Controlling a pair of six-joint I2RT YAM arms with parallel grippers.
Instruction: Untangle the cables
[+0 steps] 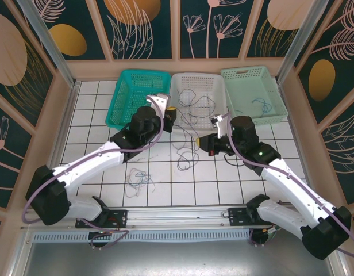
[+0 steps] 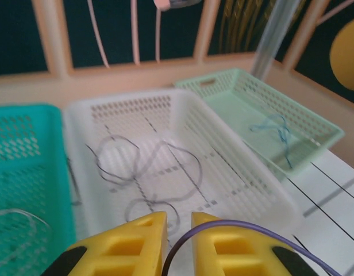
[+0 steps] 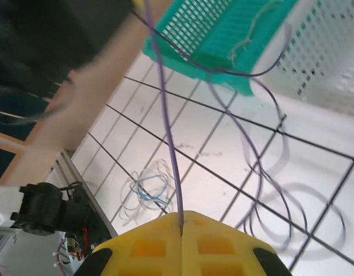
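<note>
A thin purple cable [image 3: 165,115] runs up from my right gripper [image 3: 181,214], which is shut on it, and curls in loops on the tiles [image 1: 185,158]. The same cable [image 2: 246,227] arcs over the right finger of my left gripper [image 2: 179,215] and drops into the narrow gap between its jaws, which stand slightly apart. In the top view the left gripper [image 1: 170,114] hovers at the white basket's front left corner, and the right gripper [image 1: 214,144] is just in front of that basket. A tangle of pale and blue cables [image 1: 139,179] [image 3: 147,187] lies on the tiles nearer the arm bases.
Three baskets line the back: teal [image 1: 122,98], white [image 1: 180,80] and mint [image 1: 246,72]. Dark cable loops [image 2: 137,167] lie in the white basket [image 2: 125,100], a blue cable [image 2: 277,129] in the mint one [image 2: 315,123], a pale cable [image 2: 16,215] in the teal one.
</note>
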